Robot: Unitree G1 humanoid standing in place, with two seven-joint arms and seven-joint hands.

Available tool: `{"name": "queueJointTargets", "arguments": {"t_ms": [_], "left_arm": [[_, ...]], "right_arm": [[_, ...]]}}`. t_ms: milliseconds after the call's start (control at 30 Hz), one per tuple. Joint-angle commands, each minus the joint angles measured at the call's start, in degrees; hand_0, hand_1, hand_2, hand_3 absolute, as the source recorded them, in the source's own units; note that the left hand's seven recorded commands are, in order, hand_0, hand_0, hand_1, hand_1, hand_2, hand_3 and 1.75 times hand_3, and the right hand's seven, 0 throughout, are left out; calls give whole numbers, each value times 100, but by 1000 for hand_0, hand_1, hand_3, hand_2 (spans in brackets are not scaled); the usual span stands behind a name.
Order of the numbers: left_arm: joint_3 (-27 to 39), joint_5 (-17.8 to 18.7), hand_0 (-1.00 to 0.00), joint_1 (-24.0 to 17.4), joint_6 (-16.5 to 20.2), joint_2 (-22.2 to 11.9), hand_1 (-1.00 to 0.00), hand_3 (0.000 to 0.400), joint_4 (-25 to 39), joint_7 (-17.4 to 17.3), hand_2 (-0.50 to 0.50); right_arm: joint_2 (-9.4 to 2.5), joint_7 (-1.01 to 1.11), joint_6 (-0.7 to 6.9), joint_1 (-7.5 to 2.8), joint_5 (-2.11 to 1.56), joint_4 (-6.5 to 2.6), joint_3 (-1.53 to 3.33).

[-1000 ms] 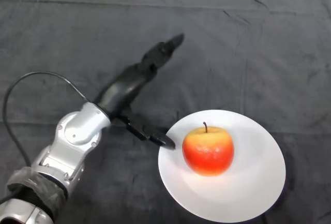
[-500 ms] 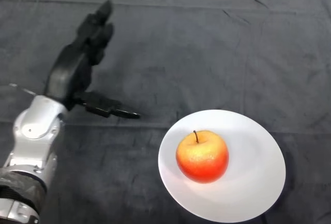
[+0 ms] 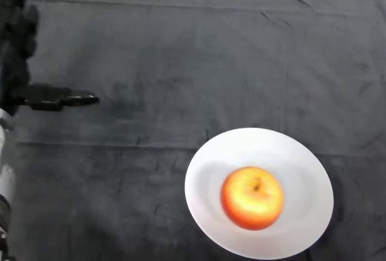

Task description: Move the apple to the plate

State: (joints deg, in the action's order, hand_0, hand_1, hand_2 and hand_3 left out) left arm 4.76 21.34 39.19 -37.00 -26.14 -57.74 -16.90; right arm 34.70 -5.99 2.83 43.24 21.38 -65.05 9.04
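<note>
A red and yellow apple (image 3: pixel 253 198) lies on the white plate (image 3: pixel 301 164) at the lower right of the head view, near the plate's middle. My left hand (image 3: pixel 13 50) is at the far left edge, well away from the plate. It is open, with its fingers (image 3: pixel 18 8) pointing up the view and the thumb (image 3: pixel 60 99) stretched out to the right. Nothing is in the hand.
The dark cloth (image 3: pixel 193 62) covers the whole table, with a few creases near the top right. A pale strip of the table's far edge runs along the top.
My hand has drawn back leftwards from beside the plate to the left edge. The apple has shifted on the plate, its stem end now turned up toward the camera.
</note>
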Motion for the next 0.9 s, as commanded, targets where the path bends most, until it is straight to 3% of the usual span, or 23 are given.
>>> {"name": "queueJointTargets", "arguments": {"t_ms": [33, 333, 900], "left_arm": [[228, 103, 0, 158, -137, -375, 0, 0, -303, 39, 0], [732, 109, 0, -133, -310, -833, 0, 0, -666, 271, 0], [1589, 291, 0, -575, -61, -1403, 0, 0, -1026, 966, 0]], "right_arm": [[5, 34, 37, -204, -38, -72, -55], [4, 29, 24, -188, -33, -105, -51], [2, 21, -1, -163, -28, -155, -44]]}}
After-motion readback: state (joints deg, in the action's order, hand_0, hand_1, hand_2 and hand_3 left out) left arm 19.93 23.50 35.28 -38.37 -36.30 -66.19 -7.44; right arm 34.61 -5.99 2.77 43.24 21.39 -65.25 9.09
